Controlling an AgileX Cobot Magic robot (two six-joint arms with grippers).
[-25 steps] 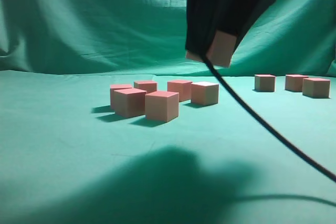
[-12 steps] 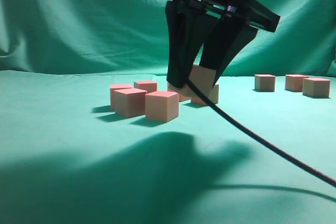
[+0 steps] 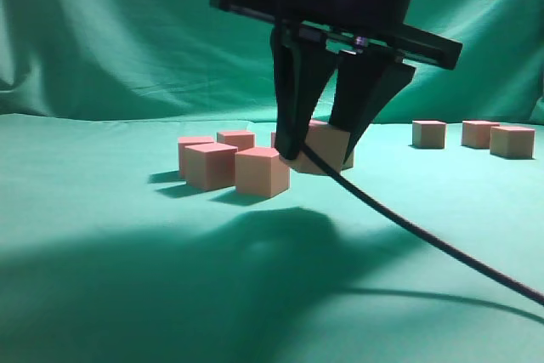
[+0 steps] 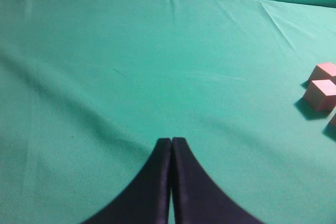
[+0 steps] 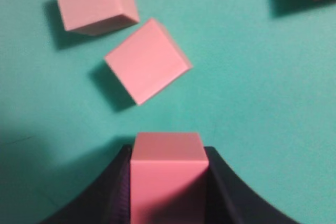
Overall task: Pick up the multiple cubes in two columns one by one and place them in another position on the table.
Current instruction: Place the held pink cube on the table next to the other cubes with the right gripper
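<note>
My right gripper (image 3: 316, 155) is shut on a pink cube (image 3: 327, 149) and holds it low over the green cloth, just right of a cluster of pink cubes (image 3: 262, 172). In the right wrist view the held cube (image 5: 167, 171) sits between the black fingers (image 5: 223, 182), and two loose cubes (image 5: 147, 60) (image 5: 92, 1) lie ahead of it. My left gripper (image 4: 171, 141) is shut and empty over bare cloth, with three cubes (image 4: 320, 94) at that view's right edge. The left gripper does not show in the exterior view.
Three more pink cubes (image 3: 479, 133) stand in a row at the far right. A black cable (image 3: 425, 235) trails from the right arm down to the lower right. A green cloth backdrop (image 3: 127, 40) rises behind the table.
My right gripper has come down with the cube, from high above the table to just above the cloth beside the cluster. The loose cubes have not moved.
</note>
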